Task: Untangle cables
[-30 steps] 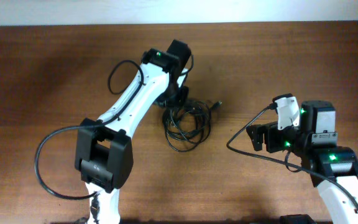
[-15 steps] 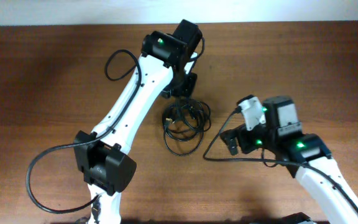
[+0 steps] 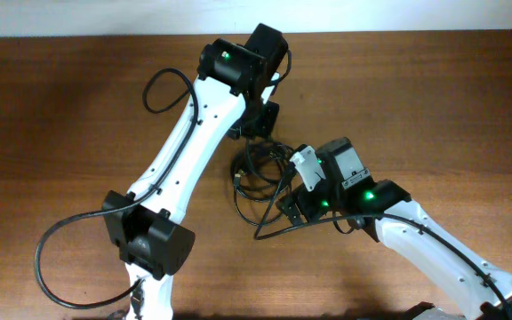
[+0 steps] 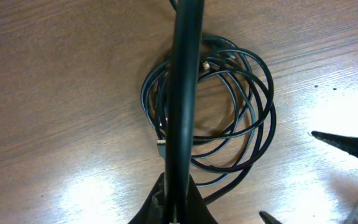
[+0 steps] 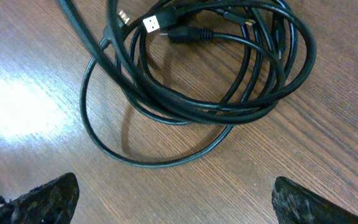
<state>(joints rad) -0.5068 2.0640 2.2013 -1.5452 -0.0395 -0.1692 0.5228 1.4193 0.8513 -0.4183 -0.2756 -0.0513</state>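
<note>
The coiled cables lay on the wooden table between both arms. The left gripper was pinched shut on one strand, which ran straight past its wrist camera; the right gripper hung over the coil, jaws spread wide, holding nothing.

Overhead: straight down from well above, taking in most of the table. Wrist views: aimed down at the wood from close by, left farther off than right. Shared by all three: the cables.
</note>
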